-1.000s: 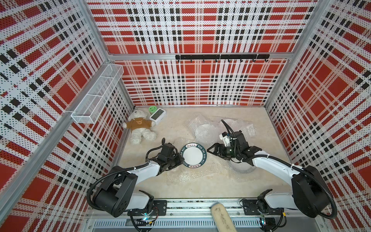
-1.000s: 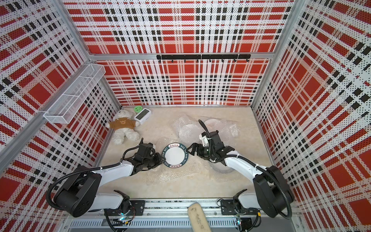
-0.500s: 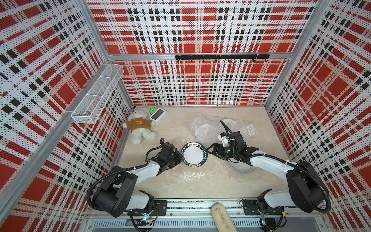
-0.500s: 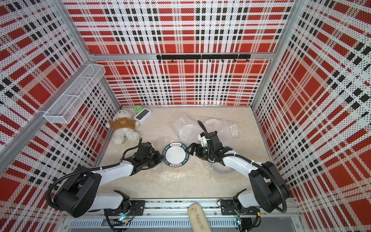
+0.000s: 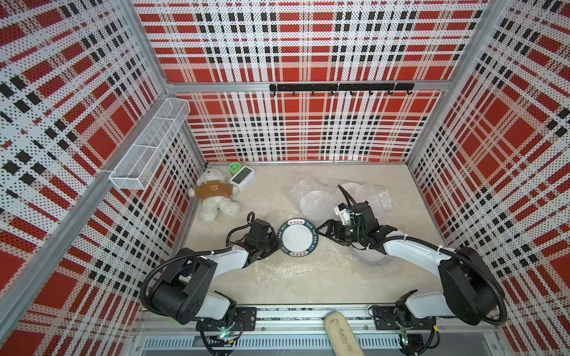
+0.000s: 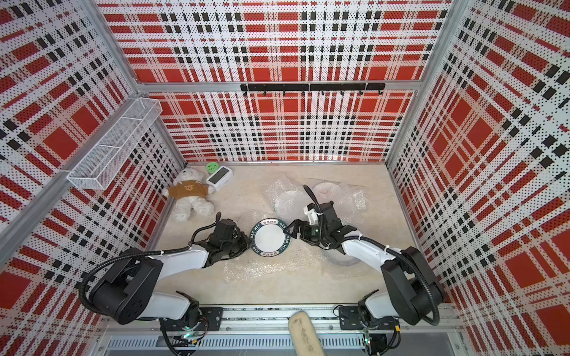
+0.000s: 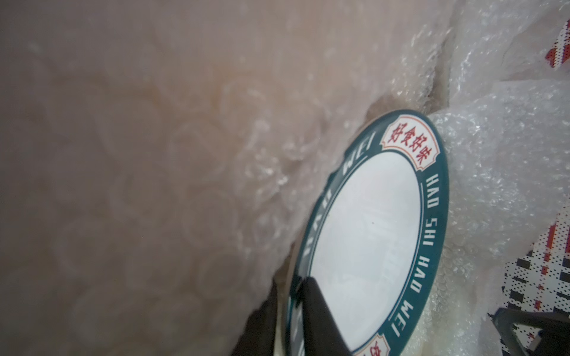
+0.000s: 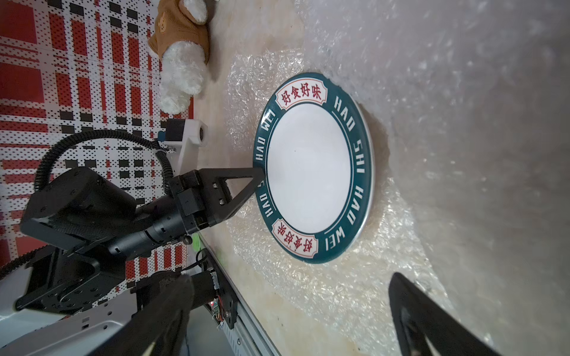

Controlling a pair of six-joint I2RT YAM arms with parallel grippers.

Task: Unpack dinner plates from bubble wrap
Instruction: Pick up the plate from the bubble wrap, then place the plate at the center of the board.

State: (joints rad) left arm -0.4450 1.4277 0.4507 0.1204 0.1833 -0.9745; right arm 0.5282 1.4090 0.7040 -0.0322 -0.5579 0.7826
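A white dinner plate (image 5: 297, 238) (image 6: 270, 238) with a broad teal lettered rim lies mid-table on a flat sheet of bubble wrap (image 5: 293, 268). My left gripper (image 5: 276, 243) (image 7: 290, 289) is closing on the plate's left rim, one finger above and one below. In the right wrist view its upper finger lies over the plate's (image 8: 311, 166) rim band. My right gripper (image 5: 324, 234) (image 8: 290, 308) stands open just off the plate's right edge, holding nothing. Two wrapped bundles (image 5: 311, 197) (image 5: 370, 194) lie behind it. Another wrapped plate (image 5: 373, 260) sits partly hidden under the right arm.
A teddy bear (image 5: 215, 192), a white clock (image 5: 242, 178) and a small green object (image 5: 234, 168) sit in the back left corner. A wire basket (image 5: 148, 154) hangs on the left wall and a hook rail (image 5: 339, 87) on the back wall. A beige handle (image 5: 339, 336) pokes in at the front.
The plate has stayed nearly in place between the left fingers. The right arm's elbow has drawn in to the left a little, its gripper staying open beside the plate.
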